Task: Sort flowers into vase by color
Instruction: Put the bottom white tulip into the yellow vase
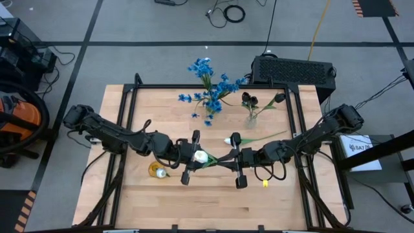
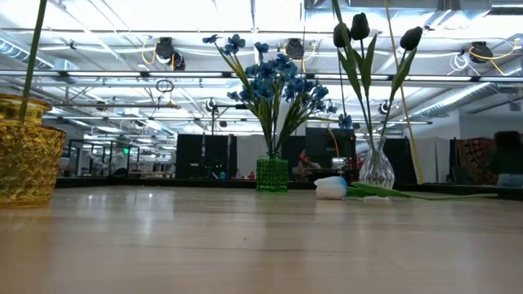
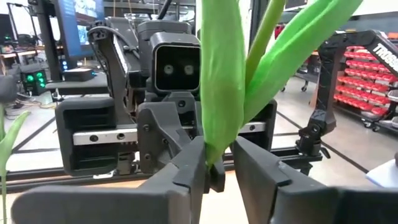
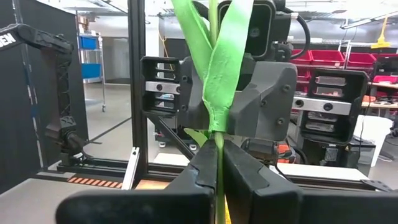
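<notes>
Dark fingers [image 4: 214, 171] of the right gripper [image 1: 238, 157] fill the foreground of its wrist view, pressed fully together on the thin green stem of a white tulip [image 1: 201, 156], just below where the leaves branch off. Opposite it, the left gripper [image 1: 191, 157] faces the right one across the same flower. In its own wrist view its fingers [image 3: 189, 174] flank the stem base with a narrow gap; whether they already pinch it I cannot tell.

Both arms meet at mid-table, a little toward the near edge. The tulip's long axis runs roughly up and down between the two grippers, its white bloom at the top and its stem at the bottom. So the flower looks to be mid-handover, the left arm being the nearer one to the bloom.

Outward from there, a yellow vase [image 1: 156, 170] stands just to the near left of the left gripper and looks the likely home for white tulips. A second white tulip [image 1: 228, 140] lies flat on the table [image 1: 194, 207] just beyond the grippers, its stem trailing right. At the far side stand a green vase [image 2: 272, 175] of blue flowers [image 1: 210, 87] and, to its right, a clear vase [image 2: 377, 169] of dark tulips [image 1: 251, 99].
</notes>
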